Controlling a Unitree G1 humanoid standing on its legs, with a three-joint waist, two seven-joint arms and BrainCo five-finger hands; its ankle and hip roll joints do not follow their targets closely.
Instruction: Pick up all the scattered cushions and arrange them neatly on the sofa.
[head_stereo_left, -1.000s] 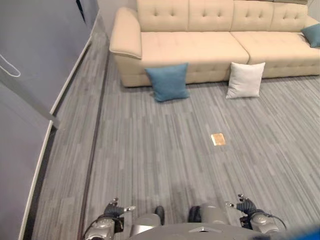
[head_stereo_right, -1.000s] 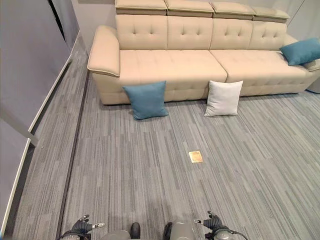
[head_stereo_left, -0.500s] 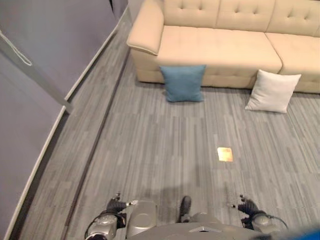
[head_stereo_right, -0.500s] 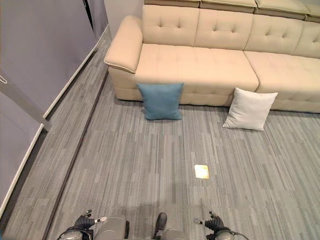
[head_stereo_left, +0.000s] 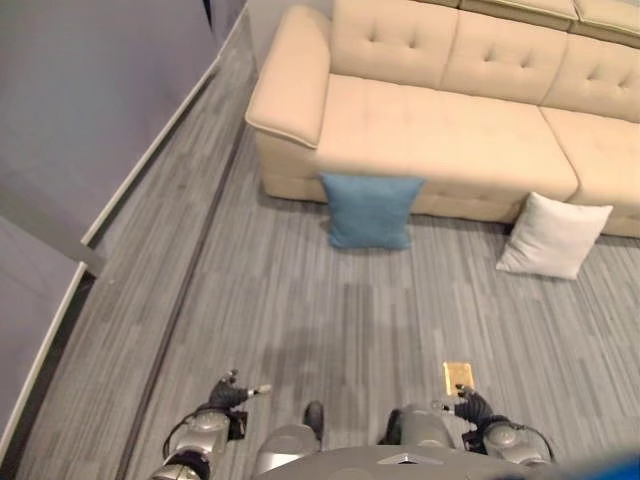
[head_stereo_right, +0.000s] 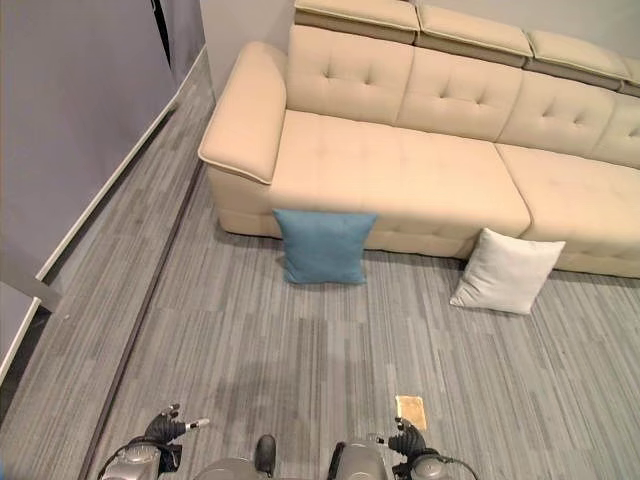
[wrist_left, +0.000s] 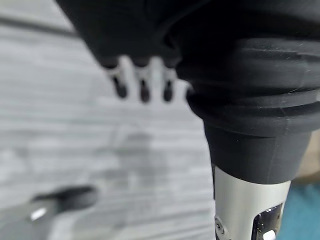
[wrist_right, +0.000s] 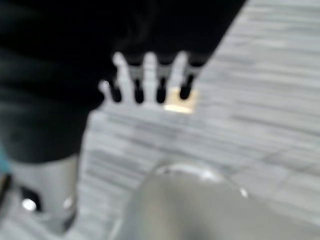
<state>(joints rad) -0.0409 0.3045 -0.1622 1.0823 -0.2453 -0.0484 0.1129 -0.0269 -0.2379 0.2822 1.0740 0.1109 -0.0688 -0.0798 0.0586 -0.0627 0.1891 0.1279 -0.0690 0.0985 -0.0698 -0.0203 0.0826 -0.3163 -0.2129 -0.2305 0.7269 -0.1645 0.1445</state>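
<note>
Cushions lean against sofa; both hands hang low, fingers straight, empty.

No legible text, labels, numbers or signs in any view. Checked surfaces: the sofa upholstery is plain, the blue cushion and the white cushion carry no print, and the small tan patch on the floor shows no readable marking.

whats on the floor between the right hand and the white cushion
Just bare grey floor past a small tan floor plate by the right hand, below the white cushion, in the right eye view.
</note>
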